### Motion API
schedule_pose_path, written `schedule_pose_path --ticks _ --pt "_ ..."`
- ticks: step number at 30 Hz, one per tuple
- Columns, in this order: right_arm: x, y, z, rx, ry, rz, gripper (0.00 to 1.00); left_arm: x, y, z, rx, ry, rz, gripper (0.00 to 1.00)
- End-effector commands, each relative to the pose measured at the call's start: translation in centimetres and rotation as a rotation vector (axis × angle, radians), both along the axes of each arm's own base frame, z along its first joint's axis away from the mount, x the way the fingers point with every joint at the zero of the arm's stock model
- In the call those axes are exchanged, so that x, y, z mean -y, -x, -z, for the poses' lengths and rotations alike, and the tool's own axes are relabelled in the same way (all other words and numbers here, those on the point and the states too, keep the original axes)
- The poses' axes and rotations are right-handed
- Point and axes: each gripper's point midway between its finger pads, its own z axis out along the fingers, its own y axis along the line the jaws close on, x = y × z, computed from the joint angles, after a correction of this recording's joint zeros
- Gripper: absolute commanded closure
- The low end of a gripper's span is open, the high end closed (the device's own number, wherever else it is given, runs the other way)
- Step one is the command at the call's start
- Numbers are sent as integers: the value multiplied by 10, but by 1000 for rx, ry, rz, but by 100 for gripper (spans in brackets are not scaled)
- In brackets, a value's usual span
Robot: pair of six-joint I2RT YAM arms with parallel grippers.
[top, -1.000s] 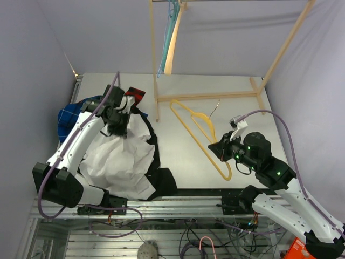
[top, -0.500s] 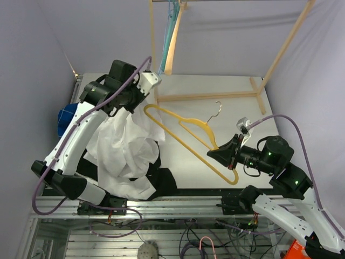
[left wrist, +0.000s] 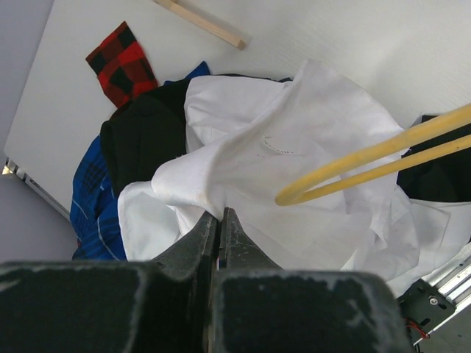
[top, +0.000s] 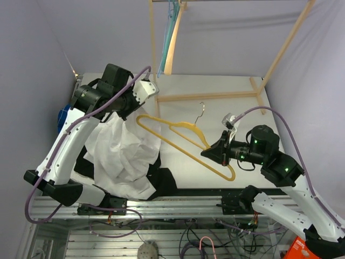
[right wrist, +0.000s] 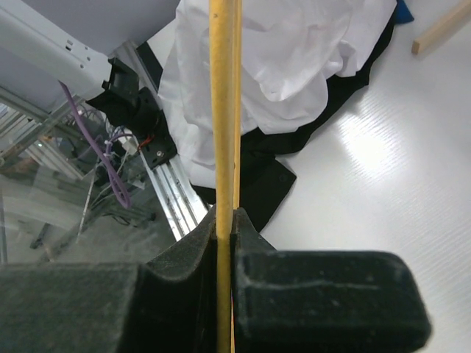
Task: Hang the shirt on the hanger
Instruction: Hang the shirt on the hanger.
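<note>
Right gripper (right wrist: 224, 218) swung hanger (right wrist: 223, 110) left; left gripper (left wrist: 221, 215) hoists shirt (left wrist: 294, 140).

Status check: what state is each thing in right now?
shirt: crumpled, one fold pinched and lifted, not yet hung.
hanger: gripped by a bar, its end beside the shirt.
left gripper: shut on the shirt.
right gripper: shut on the hanger.

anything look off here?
Nothing damaged. The blue plaid shirt spills past the table's left edge, and the white shirt lies crumpled on a black garment. The hanger in the right gripper is tilted, its end outside the white shirt.
</note>
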Motion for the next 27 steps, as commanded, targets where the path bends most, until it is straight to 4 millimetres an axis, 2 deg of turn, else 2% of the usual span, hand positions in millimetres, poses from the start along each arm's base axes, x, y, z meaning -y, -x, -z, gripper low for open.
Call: schedule_pose_path --ticks 1,6,11,14,19,23,27 --pt "-7 2 -4 30 -34 -41 100 0 8 -12 14 13 23 93" --pt "-16 -9 1 37 -44 -42 100 1 13 -1 -23 4 35 93" --pt "-32 -26 2 70 -66 -51 100 13 25 -1 -96 55 74 93" --pt "-46 -33 9 56 -69 -87 100 19 30 -2 -125 82 94 93" --pt "-62 -42 34 5 -55 -114 100 23 30 -12 -115 114 90 93" --pt "-67 -45 56 -17 11 -97 100 33 37 -20 -164 154 110 93" --pt "-71 -36 55 -8 -5 -128 100 40 54 -12 -253 182 150 93"
